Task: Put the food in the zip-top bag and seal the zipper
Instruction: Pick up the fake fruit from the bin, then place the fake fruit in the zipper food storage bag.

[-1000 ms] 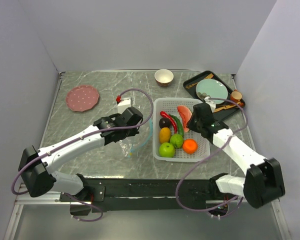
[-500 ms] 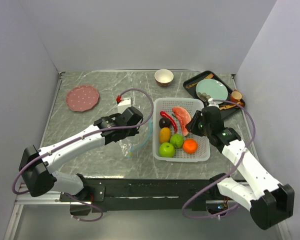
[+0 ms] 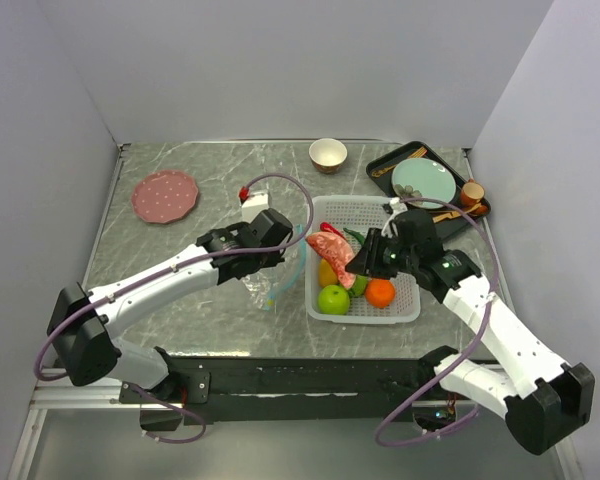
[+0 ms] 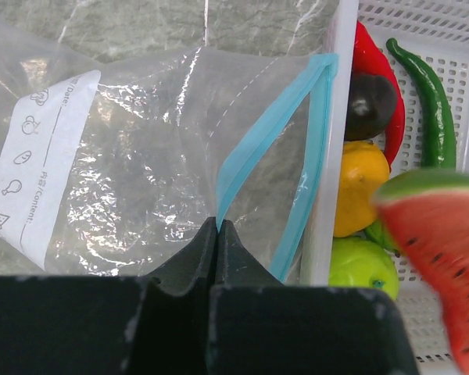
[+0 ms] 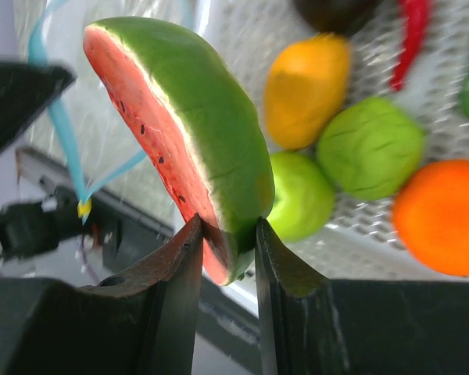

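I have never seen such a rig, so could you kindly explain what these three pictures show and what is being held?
Two white robot arms stand at a grey marbled table. One picture looks down from above; the other two come from a camera on each wrist. The left gripper is shut on the teal-blue zipper strip of a clear plastic bag. The right gripper pinches a red-and-green toy watermelon slice above a white perforated plastic basket holding other toy fruits.

The watermelon slice is red, dark-seeded, green-rinded; the zipper teal-blue on the clear zip-top bag. The basket is white and perforated; the tabletop grey, veined.
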Action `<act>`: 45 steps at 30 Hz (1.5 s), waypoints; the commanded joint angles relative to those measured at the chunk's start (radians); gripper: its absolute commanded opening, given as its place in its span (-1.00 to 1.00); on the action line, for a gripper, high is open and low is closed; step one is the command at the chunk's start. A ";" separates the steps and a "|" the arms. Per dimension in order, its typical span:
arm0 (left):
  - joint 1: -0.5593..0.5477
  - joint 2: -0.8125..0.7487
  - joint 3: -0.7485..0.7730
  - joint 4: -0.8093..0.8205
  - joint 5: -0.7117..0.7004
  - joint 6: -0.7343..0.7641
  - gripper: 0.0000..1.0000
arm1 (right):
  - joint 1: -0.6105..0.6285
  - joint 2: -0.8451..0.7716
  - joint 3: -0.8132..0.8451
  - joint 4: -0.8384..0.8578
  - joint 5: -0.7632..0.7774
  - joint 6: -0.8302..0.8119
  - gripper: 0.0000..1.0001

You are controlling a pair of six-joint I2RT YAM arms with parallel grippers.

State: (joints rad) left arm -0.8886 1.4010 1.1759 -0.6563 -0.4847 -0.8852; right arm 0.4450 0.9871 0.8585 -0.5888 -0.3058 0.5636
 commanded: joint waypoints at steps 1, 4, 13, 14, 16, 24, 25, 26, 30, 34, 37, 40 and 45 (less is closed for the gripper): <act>0.004 0.000 0.036 0.037 -0.018 -0.008 -0.99 | 0.055 0.039 0.028 0.058 -0.087 0.030 -0.76; 0.004 -0.010 0.021 0.052 -0.017 -0.009 -0.99 | 0.101 0.088 0.025 0.104 -0.115 0.070 -0.77; 0.004 -0.043 -0.016 0.076 0.021 -0.004 -0.99 | 0.184 0.245 0.080 0.132 -0.082 0.121 -0.77; 0.004 -0.048 -0.024 0.084 0.027 -0.004 -0.99 | 0.182 0.263 0.086 0.136 -0.088 0.122 -0.77; 0.004 -0.066 -0.044 0.089 0.038 -0.006 -0.99 | 0.184 0.283 0.115 0.147 -0.096 0.124 -0.76; 0.002 -0.108 -0.087 0.092 0.046 -0.011 -0.99 | 0.196 0.386 0.200 0.222 -0.141 0.183 -0.74; 0.002 -0.109 -0.088 0.093 0.049 -0.011 -0.99 | 0.199 0.398 0.212 0.224 -0.147 0.188 -0.74; 0.002 -0.111 -0.088 0.095 0.051 -0.009 -0.99 | 0.202 0.422 0.223 0.225 -0.150 0.194 -0.74; 0.002 -0.111 -0.087 0.095 0.058 -0.006 -0.99 | 0.227 0.452 0.254 0.234 -0.135 0.208 -0.63; 0.002 -0.109 -0.082 0.098 0.060 -0.004 -0.99 | 0.247 0.475 0.275 0.251 -0.141 0.220 -0.58; 0.002 -0.109 -0.075 0.093 0.060 -0.006 -0.99 | 0.259 0.493 0.287 0.253 -0.145 0.216 -0.50; 0.002 -0.117 -0.068 0.089 0.057 -0.009 -0.99 | 0.265 0.505 0.289 0.273 -0.165 0.210 -0.14; 0.002 -0.158 -0.062 0.078 0.041 -0.023 -0.99 | 0.264 0.506 0.281 0.280 -0.170 0.188 0.22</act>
State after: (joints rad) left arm -0.8883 1.3029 1.0882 -0.5888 -0.4374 -0.8890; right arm 0.7025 1.4845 1.0962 -0.3534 -0.4553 0.7692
